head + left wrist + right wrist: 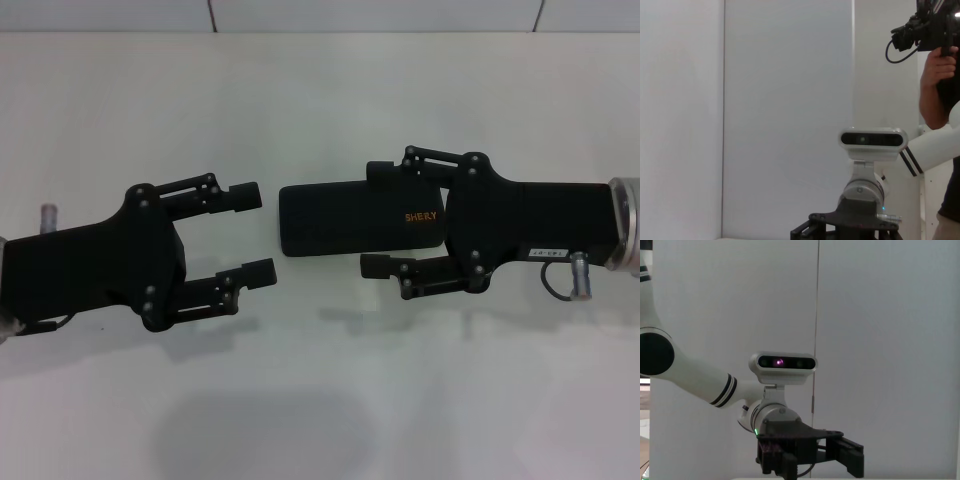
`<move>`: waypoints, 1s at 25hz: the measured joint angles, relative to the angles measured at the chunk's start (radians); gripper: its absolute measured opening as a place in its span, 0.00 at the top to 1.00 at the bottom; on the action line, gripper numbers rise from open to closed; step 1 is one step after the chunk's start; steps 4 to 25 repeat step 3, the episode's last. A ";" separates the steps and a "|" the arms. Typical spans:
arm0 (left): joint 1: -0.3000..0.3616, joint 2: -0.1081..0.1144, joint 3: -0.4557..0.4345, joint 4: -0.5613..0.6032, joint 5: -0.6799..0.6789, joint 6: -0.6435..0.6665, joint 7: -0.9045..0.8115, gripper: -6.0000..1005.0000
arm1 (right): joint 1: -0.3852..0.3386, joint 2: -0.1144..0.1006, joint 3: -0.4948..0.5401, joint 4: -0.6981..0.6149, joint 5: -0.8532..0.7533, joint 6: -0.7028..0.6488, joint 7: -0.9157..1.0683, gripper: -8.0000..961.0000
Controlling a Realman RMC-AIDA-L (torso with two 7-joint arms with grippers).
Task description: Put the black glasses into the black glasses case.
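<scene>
Watching: we see the black glasses case (345, 218) lying closed and flat on the white table (320, 100), "SHERY" lettering up.
Glasses: we cannot find the black glasses in any view; we judge they may be inside the shut case, but the pictures do not show it.
Right gripper (385, 218): fingers spread wide, hovering well above the case's lettered end.
Left gripper (258, 235): fingers wide, holding nothing, well above the table, short of the case's other end.
Risk 1: we judge a squeeze on the smooth hard shell could slide or spin the case.
Risk 2: the left fingertips are high enough to pass above the case if that arm advances.
Materials: case is matte black, rigid, rounded corners; table is plain, smooth, offering little grip.
Wrist views: each shows the opposite arm and a wall, the left one also a person.
</scene>
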 joint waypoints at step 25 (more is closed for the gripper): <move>0.000 0.000 0.000 -0.004 -0.004 -0.002 0.008 0.31 | -0.002 0.000 0.004 0.000 0.001 0.000 -0.003 0.10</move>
